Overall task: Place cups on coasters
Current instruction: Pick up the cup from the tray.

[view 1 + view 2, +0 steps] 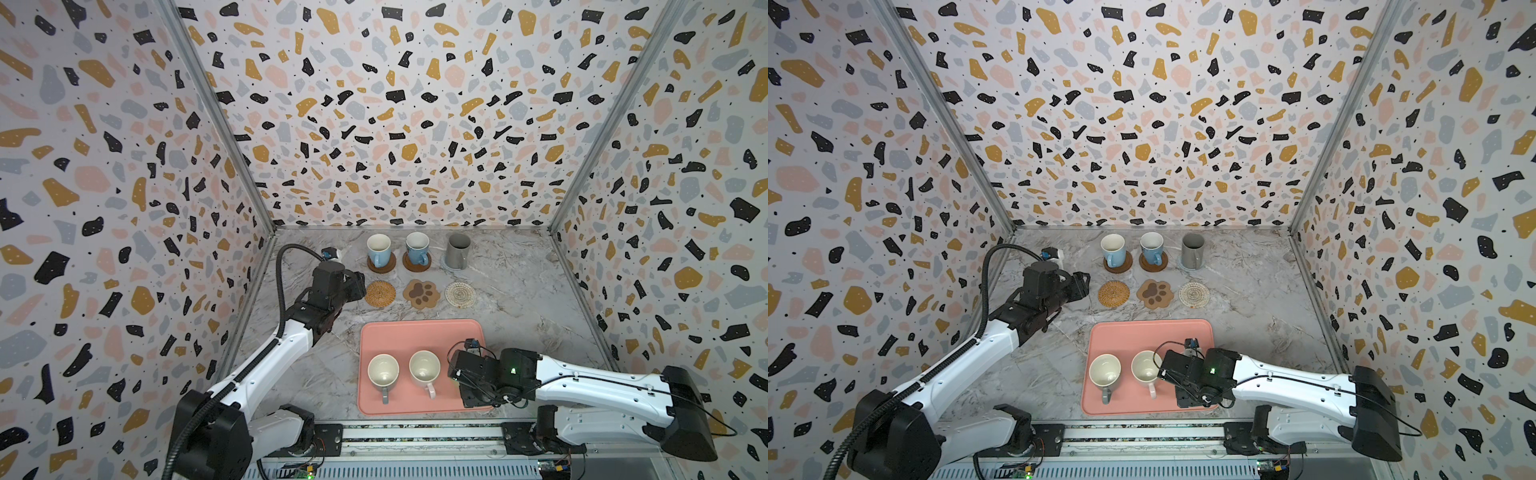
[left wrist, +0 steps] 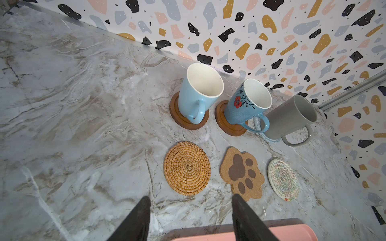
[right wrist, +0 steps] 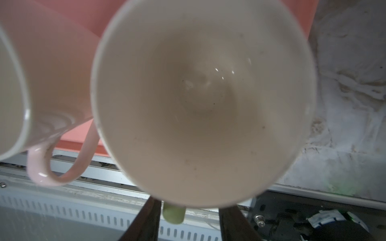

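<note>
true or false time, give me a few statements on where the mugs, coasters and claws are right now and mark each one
1. The rattan coaster, paw coaster and whitish patterned coaster are all bare. True.
2. The tall dark grey mug stands on the paw coaster. False: it stands on the grey-blue woven coaster in the back row.
3. The left claw grips a mug. False: it is open and empty, near the rattan coaster.
4. The light green mug has its handle between the right claw fingers. True.
5. The plain light blue mug and the floral blue mug each stand on a wooden coaster. True.
</note>
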You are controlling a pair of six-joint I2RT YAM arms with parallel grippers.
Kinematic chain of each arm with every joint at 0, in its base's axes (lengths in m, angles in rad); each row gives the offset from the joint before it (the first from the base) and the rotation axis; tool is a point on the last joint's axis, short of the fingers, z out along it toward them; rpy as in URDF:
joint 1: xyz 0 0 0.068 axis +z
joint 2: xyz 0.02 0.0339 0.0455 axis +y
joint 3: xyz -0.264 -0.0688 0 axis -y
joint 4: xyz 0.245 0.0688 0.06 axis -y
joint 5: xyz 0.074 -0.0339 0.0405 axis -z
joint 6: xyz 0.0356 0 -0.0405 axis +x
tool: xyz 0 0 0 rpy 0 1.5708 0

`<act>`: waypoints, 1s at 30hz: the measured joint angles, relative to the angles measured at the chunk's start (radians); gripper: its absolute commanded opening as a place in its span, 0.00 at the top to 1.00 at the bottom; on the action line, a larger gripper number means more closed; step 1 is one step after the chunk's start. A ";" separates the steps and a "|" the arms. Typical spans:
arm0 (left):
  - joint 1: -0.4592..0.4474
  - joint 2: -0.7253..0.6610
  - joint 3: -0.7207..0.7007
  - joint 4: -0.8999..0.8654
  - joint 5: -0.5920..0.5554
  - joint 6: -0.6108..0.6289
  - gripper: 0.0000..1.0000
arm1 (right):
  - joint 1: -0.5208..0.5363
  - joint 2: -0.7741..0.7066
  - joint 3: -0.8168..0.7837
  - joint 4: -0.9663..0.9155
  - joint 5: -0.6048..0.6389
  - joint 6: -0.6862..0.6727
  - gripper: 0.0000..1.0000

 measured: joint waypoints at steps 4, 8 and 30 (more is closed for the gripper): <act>0.000 -0.010 -0.002 0.000 0.000 -0.001 0.37 | 0.001 0.005 -0.011 0.011 0.009 0.001 0.61; 0.000 -0.015 -0.010 -0.001 0.000 -0.003 0.36 | 0.001 0.005 -0.018 0.023 0.017 0.003 0.66; 0.000 -0.044 -0.017 -0.028 0.000 -0.018 0.36 | 0.000 0.006 -0.058 0.054 0.061 0.000 0.84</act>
